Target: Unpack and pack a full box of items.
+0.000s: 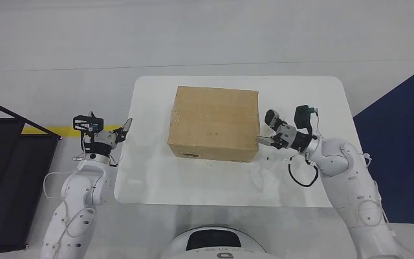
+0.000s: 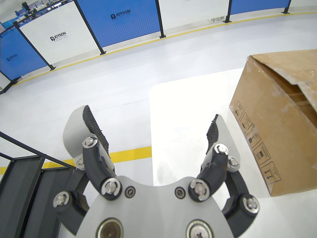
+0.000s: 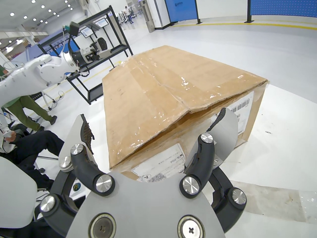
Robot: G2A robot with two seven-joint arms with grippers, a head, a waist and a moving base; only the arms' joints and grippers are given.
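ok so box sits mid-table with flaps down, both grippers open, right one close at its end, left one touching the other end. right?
Not the last part. The top view shows the left gripper apart from the box, out at the table's left edge. The rest stands: flaps down, both grippers open, right gripper close at the box's end.

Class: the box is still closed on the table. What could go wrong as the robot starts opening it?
Only the right gripper is at the box; the left gripper sits apart at the table edge, so a one-sided pull may slide the box instead of lifting a flap. Glossy tape covers the top flaps, so fingers may slip or cardboard may tear.
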